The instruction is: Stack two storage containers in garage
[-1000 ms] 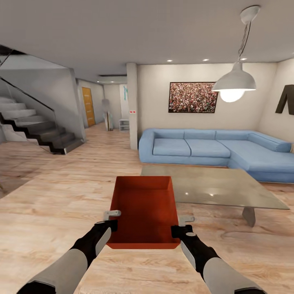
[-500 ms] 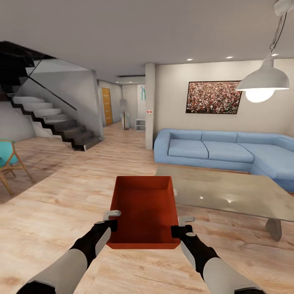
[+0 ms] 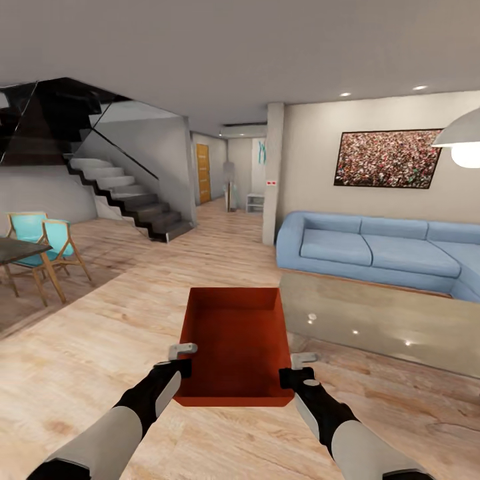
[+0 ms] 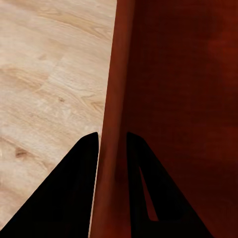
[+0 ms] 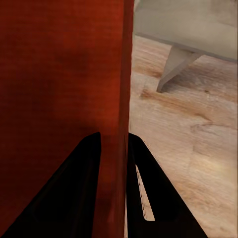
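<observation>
Light wood planks (image 3: pixel 100 320) run across the living room, with a blue sofa (image 3: pixel 380 250) against the far wall, a glass table (image 3: pixel 380 320) in front of it, a staircase (image 3: pixel 127 197) further back and turquoise chairs (image 3: pixel 47 243) beside a dark table edge at the robot's left. One storage container (image 3: pixel 235 347), an orange-red open-topped bin with nothing inside, is carried in the air in front of the trunk, level and lengthwise away from the robot, just beside the near corner of the glass table. The left gripper (image 3: pixel 175 365) clamps the bin's left long wall: in the left wrist view its dark fingers (image 4: pixel 74 193) sit one outside and one inside that wall (image 4: pixel 116 99), closed down onto the plastic. The right gripper (image 3: pixel 293 375) does the same on the opposite wall, and the right wrist view shows its fingers (image 5: pixel 79 193) straddling the wall (image 5: pixel 124 74) with the plank floor and a table leg (image 5: pixel 173 67) beyond. As for progress, this reads as the early carrying stage: one bin is lifted and firmly held by both arms, yet the surroundings are the wood-floored living room, not the grey concrete of the garage. What remains, by my judgement, is the drive out of this room, setting this bin on the garage floor, and then fetching its twin and stacking it on top.
</observation>
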Controlling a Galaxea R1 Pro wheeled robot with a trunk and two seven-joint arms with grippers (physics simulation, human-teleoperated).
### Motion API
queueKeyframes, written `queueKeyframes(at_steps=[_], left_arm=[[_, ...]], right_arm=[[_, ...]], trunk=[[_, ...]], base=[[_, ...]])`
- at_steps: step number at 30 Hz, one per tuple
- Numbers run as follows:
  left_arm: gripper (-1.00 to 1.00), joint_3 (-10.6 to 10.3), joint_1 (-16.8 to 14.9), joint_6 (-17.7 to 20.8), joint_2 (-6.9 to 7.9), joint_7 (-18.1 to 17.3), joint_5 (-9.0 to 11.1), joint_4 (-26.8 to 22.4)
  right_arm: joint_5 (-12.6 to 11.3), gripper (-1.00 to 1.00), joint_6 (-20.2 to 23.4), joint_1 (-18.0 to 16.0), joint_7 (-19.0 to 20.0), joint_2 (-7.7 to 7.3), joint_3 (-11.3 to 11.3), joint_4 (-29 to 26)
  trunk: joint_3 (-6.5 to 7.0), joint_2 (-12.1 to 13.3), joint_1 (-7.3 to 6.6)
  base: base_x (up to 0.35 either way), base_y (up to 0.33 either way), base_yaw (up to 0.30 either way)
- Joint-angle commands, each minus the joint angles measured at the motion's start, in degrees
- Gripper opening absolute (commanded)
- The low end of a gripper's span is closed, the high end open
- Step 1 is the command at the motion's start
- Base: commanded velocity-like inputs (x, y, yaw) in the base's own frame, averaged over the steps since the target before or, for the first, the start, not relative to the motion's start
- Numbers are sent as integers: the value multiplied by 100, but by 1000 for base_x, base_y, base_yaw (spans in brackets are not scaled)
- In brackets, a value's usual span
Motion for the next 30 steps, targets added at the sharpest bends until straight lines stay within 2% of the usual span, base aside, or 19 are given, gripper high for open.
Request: queueKeyframes(at_steps=[1, 11, 22, 23, 25, 27, 29, 30], left_arm=[[-100, 279, -9, -438, 8, 175, -150, -22], [-100, 279, -12, -438, 8, 181, -148, -31], [-100, 438, -10, -438, 22, 179, -89, -31], [-100, -88, -9, 9, 50, 107, 87, -22], [-100, -223, -9, -60, 74, 115, 313, -31], [-100, -297, -9, -130, 75, 103, 430, 12], [-100, -319, -9, -103, 78, 74, 458, 42], [-100, -295, -9, -112, 80, 68, 408, 25]], right_arm=[[-62, -100, 41, 6, 102, -3, 70, -10], [-62, -100, 41, 4, 102, -6, 66, -11], [-78, -100, 58, 4, 121, -8, 66, -15], [-38, -100, 44, 2, 5, -8, 66, -12], [74, -100, 47, 2, 25, 9, 19, -10], [196, -100, 48, 2, 22, 12, -66, -9], [280, -100, 49, 2, -14, 14, -128, -9], [255, -100, 49, 2, -24, 11, -123, -8]], trunk=[[-8, -6, 1], [-8, -6, 1], [-8, -6, 1], [-8, -6, 1], [-8, -6, 1], [-8, -6, 1], [-8, -6, 1], [-8, -6, 1]], base=[[0, 0, 273], [0, 0, 270], [0, 0, 35], [0, 0, 0], [0, 0, 0], [0, 0, 0], [0, 0, 0], [0, 0, 0]])
